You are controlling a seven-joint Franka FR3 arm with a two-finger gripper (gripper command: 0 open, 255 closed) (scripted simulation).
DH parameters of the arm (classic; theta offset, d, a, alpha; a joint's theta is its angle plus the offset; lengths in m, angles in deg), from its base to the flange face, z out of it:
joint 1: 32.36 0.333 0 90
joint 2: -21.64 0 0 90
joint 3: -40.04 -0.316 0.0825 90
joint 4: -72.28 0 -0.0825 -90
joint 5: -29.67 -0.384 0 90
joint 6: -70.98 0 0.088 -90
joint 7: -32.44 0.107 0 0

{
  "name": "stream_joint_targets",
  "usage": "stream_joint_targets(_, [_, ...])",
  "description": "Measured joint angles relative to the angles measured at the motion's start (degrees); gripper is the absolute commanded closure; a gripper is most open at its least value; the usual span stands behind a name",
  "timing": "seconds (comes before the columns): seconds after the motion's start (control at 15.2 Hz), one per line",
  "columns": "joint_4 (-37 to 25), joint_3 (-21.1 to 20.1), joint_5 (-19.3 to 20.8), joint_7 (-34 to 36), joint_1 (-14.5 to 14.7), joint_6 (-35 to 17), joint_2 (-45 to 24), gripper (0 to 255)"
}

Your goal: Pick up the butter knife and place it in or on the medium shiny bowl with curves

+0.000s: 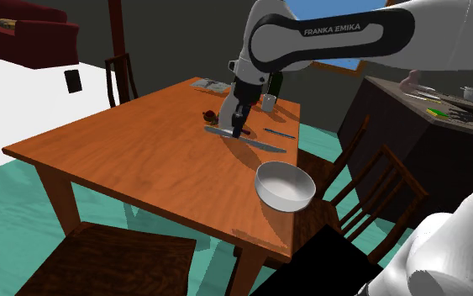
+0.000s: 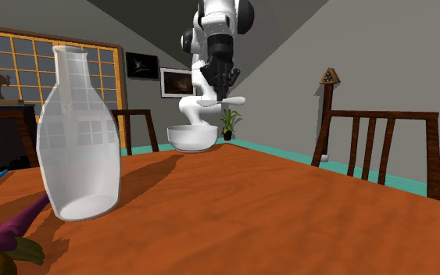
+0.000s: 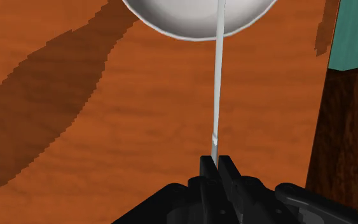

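Observation:
My gripper (image 1: pixel 237 126) is shut near the middle of a long silver butter knife (image 1: pixel 255 141), which hangs level above the wooden table (image 1: pixel 134 147). In the wrist view the fingers (image 3: pixel 228 168) clasp the knife (image 3: pixel 218 83), and its blade reaches out over the rim of the white bowl (image 3: pixel 196 16). The bowl (image 1: pixel 285 186) sits near the table corner closest to the stand, apart from the gripper. From across the table the gripper (image 2: pixel 222 91) holds the knife (image 2: pixel 224 101) well above the bowl (image 2: pixel 192 138).
A tall clear bottle (image 2: pixel 80 133) and a purple vegetable (image 2: pixel 19 223) stand at the table's far end. A pen (image 1: pixel 281 133), a cup (image 1: pixel 269 103) and a dark bottle (image 1: pixel 275 84) lie beyond the gripper. Wooden chairs (image 1: pixel 369 181) flank the table edge beside the bowl.

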State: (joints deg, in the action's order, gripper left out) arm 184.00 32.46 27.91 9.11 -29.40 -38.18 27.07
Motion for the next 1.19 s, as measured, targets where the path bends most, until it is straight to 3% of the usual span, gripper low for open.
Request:
stream_joint_targets(0.79, [21.7,6.8,-0.2,-10.1,-3.3,2.9,24.4,255])
stream_joint_targets(1.19, [26.7,7.0,-0.1,-10.6,-3.4,-1.1,25.3,255])
